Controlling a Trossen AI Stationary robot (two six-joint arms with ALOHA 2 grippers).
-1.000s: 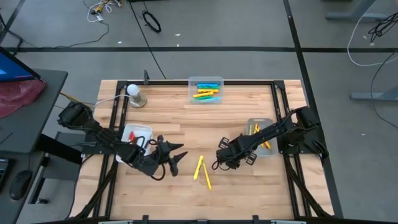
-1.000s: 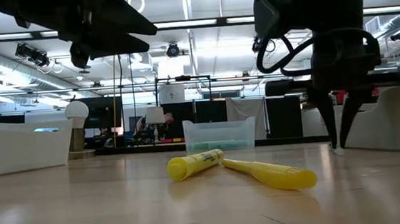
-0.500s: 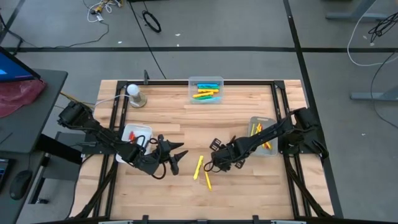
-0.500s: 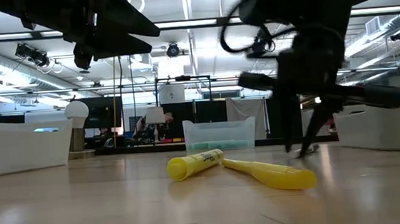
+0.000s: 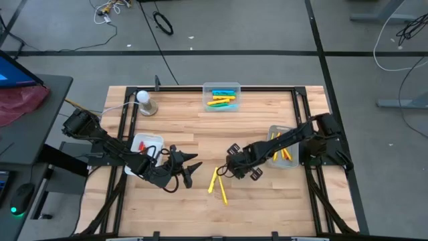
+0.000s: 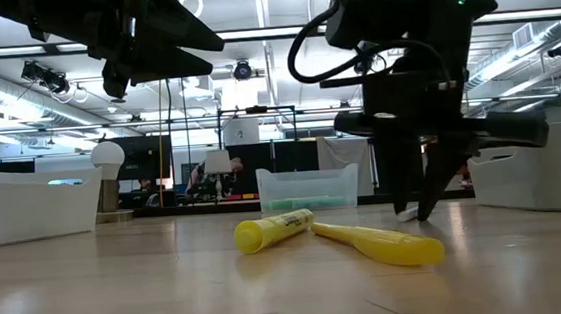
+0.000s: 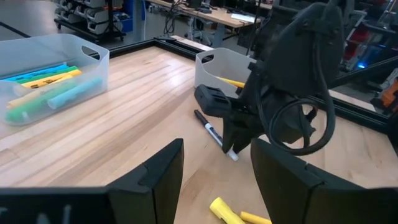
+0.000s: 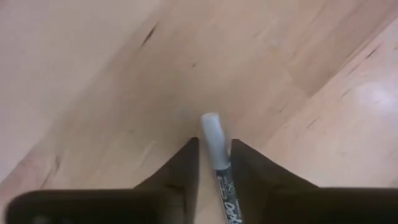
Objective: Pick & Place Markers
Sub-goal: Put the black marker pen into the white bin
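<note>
A thin white marker point(image 7: 214, 135) with a black cap lies flat on the wood. My right gripper point(image 7: 239, 138) stands over its white end, pointing down, and is closing on it point(image 8: 216, 146). In the high view this gripper point(image 5: 227, 171) hides the marker. Two yellow markers lie just nearer: a chunky one point(image 6: 271, 230) and a slim one point(image 6: 378, 243), which also show from above point(image 5: 217, 185). My left gripper point(image 5: 190, 166) hovers open to their left, off the table point(image 7: 214, 180). My right gripper has the thin marker between its two fingers near the white end point(image 8: 217, 155), which sticks out past the fingertips point(image 8: 189, 163). The fingers come from above, slanting, and lie across the marker. The marker rests flat on the table, its black cap point(image 7: 200, 116) pointing away.
A clear bin point(image 5: 221, 96) at the far edge holds blue, green and yellow markers. A bin point(image 5: 281, 144) at the right holds yellow and red ones. A white tray point(image 5: 147, 148) sits under my left arm, and a white bulb on a base point(image 5: 146, 102) stands far left.
My right gripper has moved toward the table's left edge, closer to the two yellow markers, and has turned about its wrist. In the low view it has crossed from the right toward the middle. The yellow markers have kept still.
</note>
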